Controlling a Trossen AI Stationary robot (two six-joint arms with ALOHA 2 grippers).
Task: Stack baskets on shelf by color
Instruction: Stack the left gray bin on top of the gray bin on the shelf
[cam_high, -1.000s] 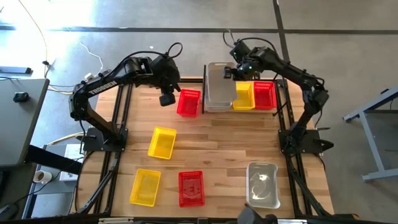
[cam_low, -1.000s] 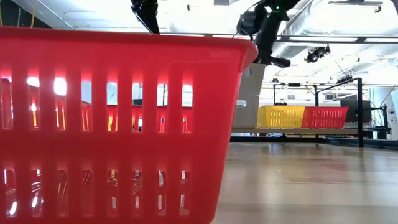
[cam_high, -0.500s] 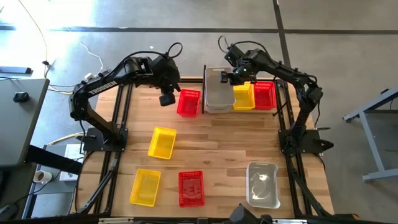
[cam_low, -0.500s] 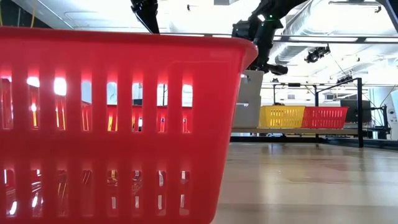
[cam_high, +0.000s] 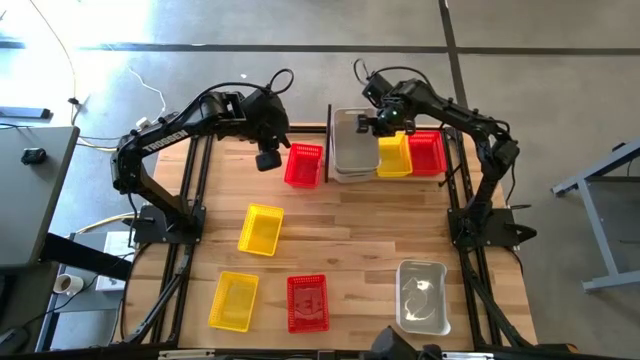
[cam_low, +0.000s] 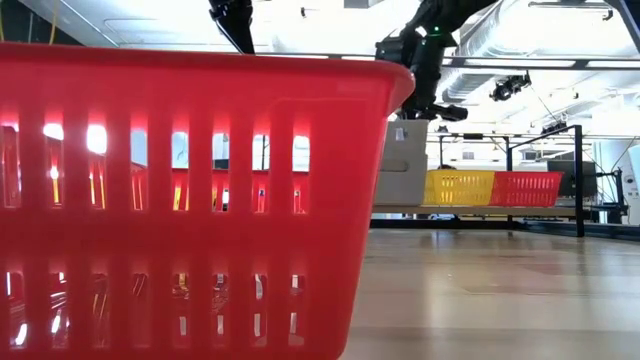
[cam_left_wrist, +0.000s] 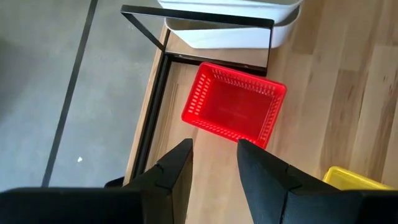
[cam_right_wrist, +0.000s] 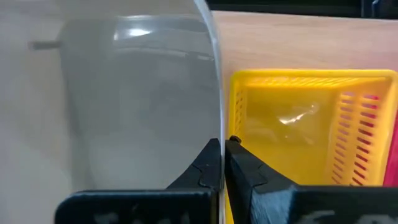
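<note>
Placement of a clear basket (cam_high: 349, 150) at the left bay of the shelf (cam_high: 328, 140), shown nearing completion. Over the last second the right gripper (cam_high: 377, 122) has lowered this basket toward a second clear basket already on the shelf; where it earlier overlapped the yellow basket (cam_high: 392, 155), it now sits just beside it, and the low view shows it lower than before, its base close to shelf level. This suggests the clear stack is all but seated, with release the likely next step. The right arm reaches from its base at the right edge of the table across the far side, wrist bent downward over the shelf; in the right wrist view its fingers (cam_right_wrist: 211, 163) are pressed together on the clear basket's thin rim, beside the yellow basket. A red basket (cam_high: 426, 153) fills the right bay. The left gripper (cam_high: 266, 160) hangs above the table near the shelf's left post, fingers slightly apart and empty, over another red basket (cam_high: 303, 165) standing on the table. Awaiting sorting on the near half are two yellow baskets (cam_high: 260, 229), one red basket (cam_high: 307, 302) and one clear basket (cam_high: 421, 296).
</note>
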